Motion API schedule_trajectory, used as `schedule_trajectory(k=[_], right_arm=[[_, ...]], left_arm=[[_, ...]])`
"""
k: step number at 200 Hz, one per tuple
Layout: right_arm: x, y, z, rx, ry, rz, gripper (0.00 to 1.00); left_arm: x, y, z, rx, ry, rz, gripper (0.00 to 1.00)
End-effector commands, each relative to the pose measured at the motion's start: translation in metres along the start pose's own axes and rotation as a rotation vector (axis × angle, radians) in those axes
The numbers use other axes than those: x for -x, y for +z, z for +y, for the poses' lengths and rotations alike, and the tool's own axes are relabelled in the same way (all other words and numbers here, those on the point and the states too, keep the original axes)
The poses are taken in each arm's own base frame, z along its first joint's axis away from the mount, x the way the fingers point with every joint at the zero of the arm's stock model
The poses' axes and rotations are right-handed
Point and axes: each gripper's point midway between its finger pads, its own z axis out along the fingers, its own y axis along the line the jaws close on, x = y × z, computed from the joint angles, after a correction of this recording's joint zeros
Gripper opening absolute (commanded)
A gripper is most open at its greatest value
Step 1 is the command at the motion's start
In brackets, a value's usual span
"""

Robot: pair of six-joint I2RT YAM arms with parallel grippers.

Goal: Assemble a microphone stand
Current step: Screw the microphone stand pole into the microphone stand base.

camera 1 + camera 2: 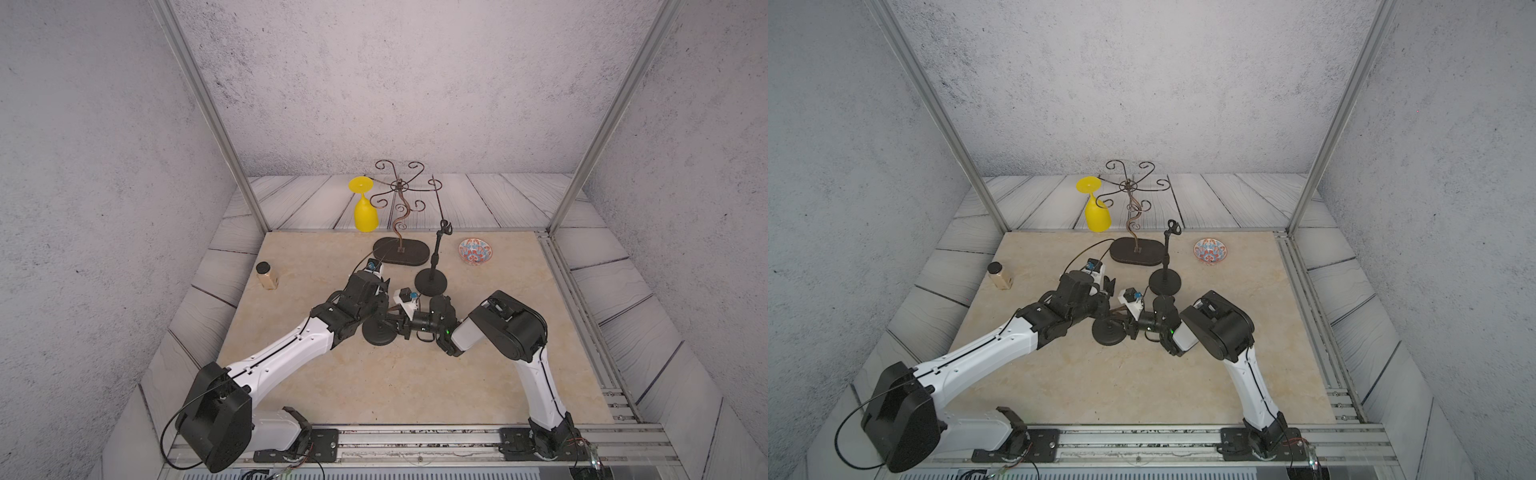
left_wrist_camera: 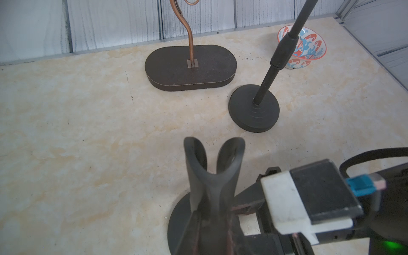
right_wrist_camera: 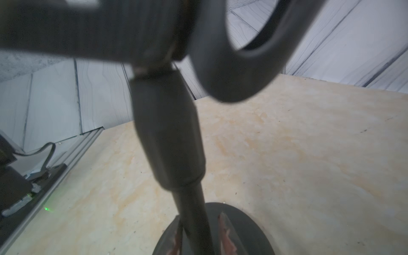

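- Stand in work: base (image 1: 379, 334) flat on the bench (image 1: 374, 386), near the middle, slightly toward the left edge. Seen in both top views.
- Pole (image 3: 167, 136) rises from the base. The right wrist view shows it upright with a thick collar partway up.
- Clip (image 2: 214, 163) sits at the top of the pole, with its two prongs pointing toward the back edge.
- Left gripper (image 2: 213, 223): closed, clamped on the clip's stem, coming in from the left side.
- Right gripper (image 3: 199, 237): closing around the pole low down, just above the base, with one pad on each side. It comes in from the right side.
- The two grippers meet over the base. Their tips are mostly hidden in the top views.
- Second stand (image 1: 432, 278): complete and upright, between the middle and the back edge, close behind the right arm.
- Rack (image 1: 401, 251): oval foot at the back edge, just beside the second stand.
- Yellow glass (image 1: 365, 212) hangs upside down from a rack arm.
- Bowl (image 1: 476, 251): near the back edge, right of the second stand.
- Jar (image 1: 266, 276): at the left edge.
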Motion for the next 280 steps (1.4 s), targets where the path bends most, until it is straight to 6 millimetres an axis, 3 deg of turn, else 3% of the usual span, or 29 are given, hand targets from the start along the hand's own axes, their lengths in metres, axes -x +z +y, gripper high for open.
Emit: schedule_trajectory(k=[1,23,53,74,89,101,122,149,162,181,230,259,280], right_arm=[[-0.008,0.002,-0.012,-0.049,0.037,0.008,0.11],[-0.021,-0.005,-0.026,-0.188,0.02,0.009,0.0],[-0.05,-0.014,-0.031,-0.404,0.008,0.027,0.0],[-0.067,-0.026,-0.036,-0.769,-0.082,0.053,0.0],[-0.067,-0.041,-0.034,-1.056,-0.149,0.026,0.0],[-0.063,-0.04,-0.025,-1.15,-0.162,-0.009,0.0],[-0.063,-0.01,-0.008,-1.016,-0.126,-0.035,0.0],[-0.06,0.025,0.024,-0.615,-0.064,-0.005,0.45],[-0.059,0.027,0.044,-0.434,-0.09,0.033,0.54],[-0.054,0.017,0.061,-0.24,-0.11,0.061,0.57],[-0.03,-0.02,0.027,0.009,0.058,0.036,0.55],[-0.019,-0.019,0.004,0.071,0.103,0.03,0.53],[-0.015,-0.014,0.0,0.134,0.124,0.031,0.52]], left_arm=[[-0.09,0.007,0.003,-0.008,0.018,0.315,0.03],[-0.089,0.007,0.003,-0.008,0.016,0.313,0.03],[-0.09,0.007,0.003,-0.008,0.011,0.312,0.03],[-0.092,0.007,0.003,-0.008,0.007,0.312,0.03],[-0.092,0.007,0.003,-0.007,0.004,0.313,0.03],[-0.093,0.007,0.003,-0.011,0.004,0.316,0.03],[-0.093,0.006,0.003,-0.012,0.005,0.314,0.03],[-0.092,0.006,0.004,-0.006,0.007,0.313,0.03],[-0.091,0.005,0.005,-0.003,0.007,0.309,0.03],[-0.091,0.004,0.005,-0.003,0.007,0.305,0.03],[-0.09,0.004,0.003,-0.01,0.007,0.303,0.03],[-0.089,0.003,0.004,-0.008,0.009,0.303,0.03],[-0.089,0.002,0.005,-0.003,0.013,0.305,0.03]])
